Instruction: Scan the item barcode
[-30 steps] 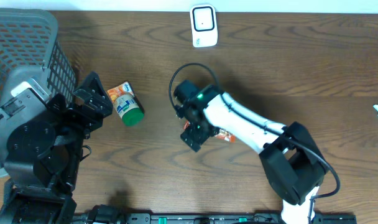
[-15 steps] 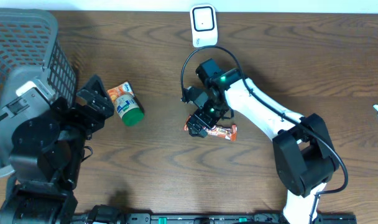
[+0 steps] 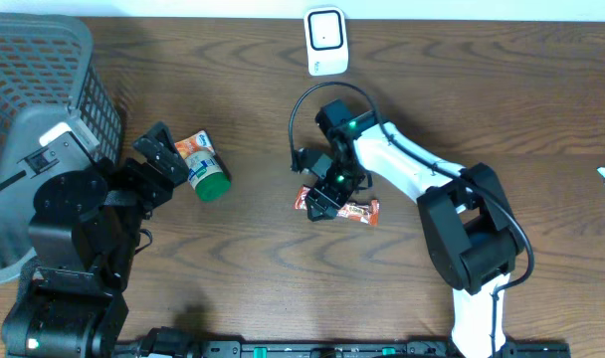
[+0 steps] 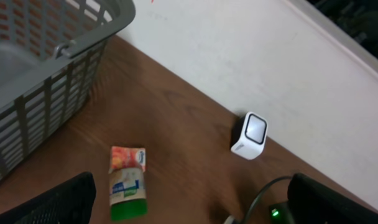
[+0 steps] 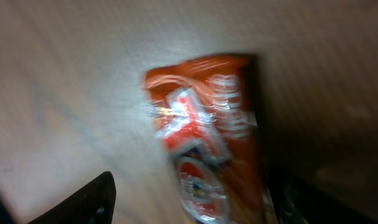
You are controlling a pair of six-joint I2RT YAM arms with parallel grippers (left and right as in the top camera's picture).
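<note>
Overhead first: snack packet (image 3: 357, 210) lies flat on the counter (image 3: 502, 99) near the middle, below the scanner (image 3: 324, 40) and well apart from it. Its long axis runs left to right, and its left end shows past the right fingers (image 3: 320, 199). The white right arm reaches in from the lower right, elbow bent, wrist turned down over the packet. The left arm sits folded beside the basket (image 3: 94, 99), its fingers (image 3: 161, 159) high above the table, well away from a green-capped bottle (image 3: 203, 169).

Left wrist view: the left fingers (image 4: 58, 202) stand wide apart, cut off at the bottom edge.

Right wrist view: the packet (image 5: 207, 143) is blurred, its print unreadable. It runs top to bottom between the right fingers (image 5: 83, 199), which stand apart around it.
</note>
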